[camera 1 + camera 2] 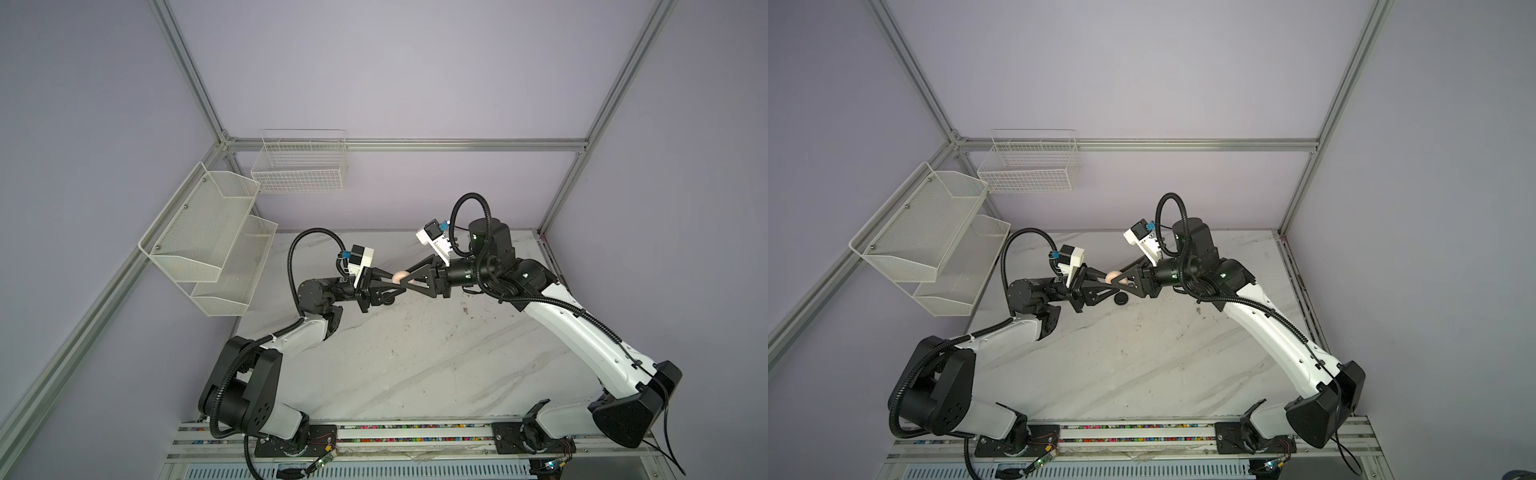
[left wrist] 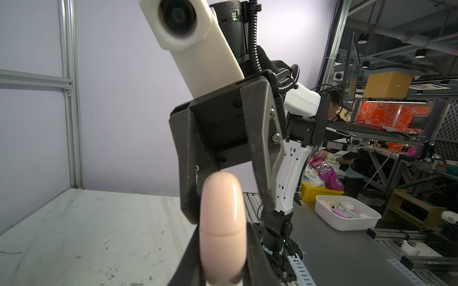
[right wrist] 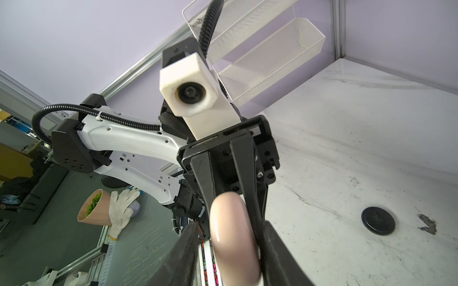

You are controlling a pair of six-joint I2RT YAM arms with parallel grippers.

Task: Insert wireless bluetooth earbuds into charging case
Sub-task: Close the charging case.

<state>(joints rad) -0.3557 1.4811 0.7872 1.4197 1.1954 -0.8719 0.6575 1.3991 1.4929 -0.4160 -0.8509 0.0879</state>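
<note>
Centre frame in both top views, the pale pink glossy oval charging case hangs in the air. The left gripper pinches it firmly below its seam. The right gripper straddles the lid end above the seam (whether its fingers already bite, I cannot tell). It should clamp squarely there and swing the lid gently, since gloss slips. No earbuds show anywhere, and the hinge side is hidden.

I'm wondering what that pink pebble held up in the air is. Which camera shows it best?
The left wrist view: the pink case looms large, sharp, with its lid seam plain. The right wrist view shows the case equally close, but no seam is visible. In both top views it is only a tiny pale blob.
</note>
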